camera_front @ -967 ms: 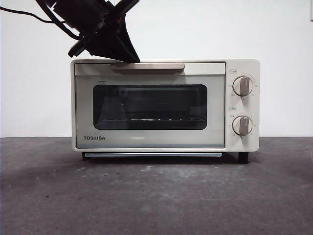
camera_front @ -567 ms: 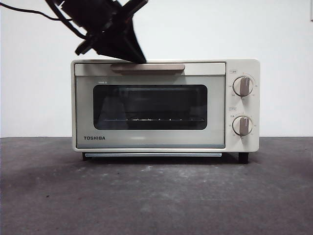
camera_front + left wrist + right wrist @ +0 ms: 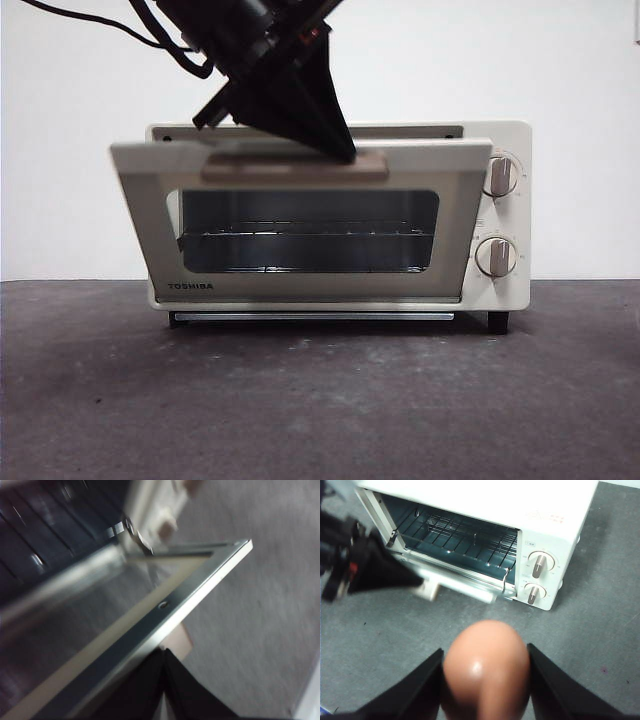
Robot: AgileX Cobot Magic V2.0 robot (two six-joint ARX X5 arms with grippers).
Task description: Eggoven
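Observation:
The cream Toshiba oven (image 3: pixel 505 135) stands at the back of the table with its door (image 3: pixel 300 275) tilted partly open. My left gripper (image 3: pixel 343 153) comes down from the top left, jaws shut, tip hooked on the tan handle (image 3: pixel 295 166). The left wrist view shows the door's metal edge (image 3: pixel 165 605) and the handle (image 3: pixel 180 640) at the gripper (image 3: pixel 163 652). My right gripper (image 3: pixel 485 680) is shut on the reddish-brown egg (image 3: pixel 485 667), held high above the floor in front of the oven (image 3: pixel 485 500). The egg is out of the front view.
The wire rack (image 3: pixel 300 235) shows inside the oven, also in the right wrist view (image 3: pixel 460 532). Two knobs (image 3: pixel 497 176) sit on the oven's right side. The dark grey tabletop (image 3: pixel 320 400) stretches in front. The left arm (image 3: pixel 375 567) reaches across the door's front.
The oven door has swung from shut to partly open, its top edge tipping outward. My left gripper has moved right along the handle and down with it.

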